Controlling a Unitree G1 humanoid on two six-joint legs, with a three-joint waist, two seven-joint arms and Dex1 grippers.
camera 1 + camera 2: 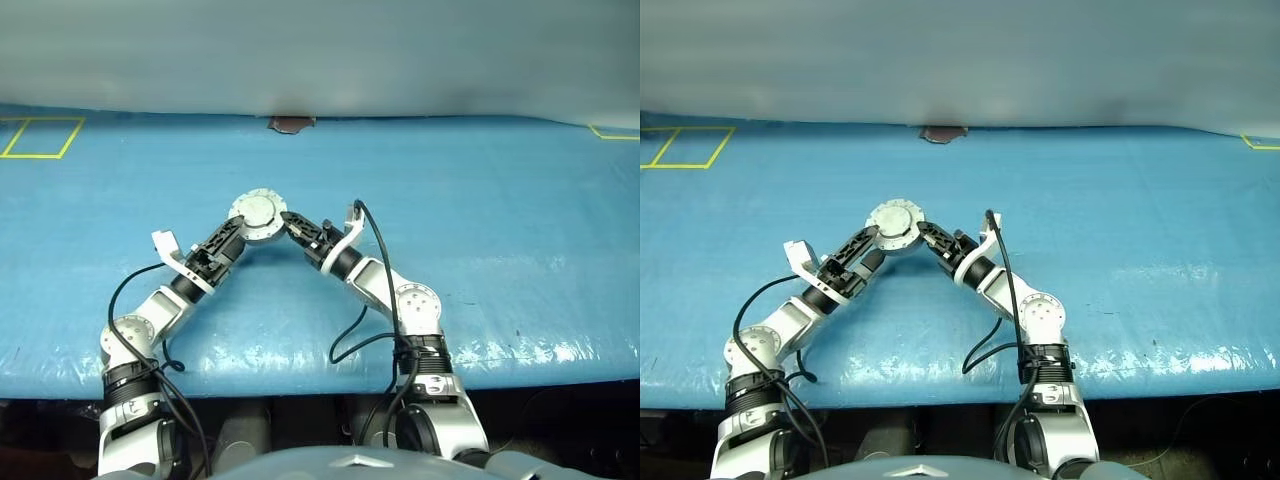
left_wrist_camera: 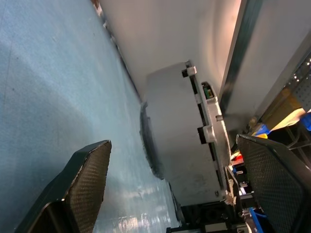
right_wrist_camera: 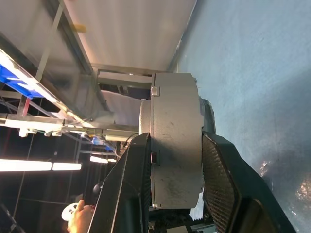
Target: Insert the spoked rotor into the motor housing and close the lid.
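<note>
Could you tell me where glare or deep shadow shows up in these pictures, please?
Left eye view: bright glare streaks along the near edge of the blue table cover, darkness beneath it. Right wrist view: glare patch on the cover beside the motor housing, which the right gripper clamps; dark background with bright strip lights. Left wrist view: housing soft, out of focus.

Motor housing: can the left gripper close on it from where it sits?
Probably yes. The left gripper is open with the motor housing between its fingers; the right gripper already clamps the other side.
</note>
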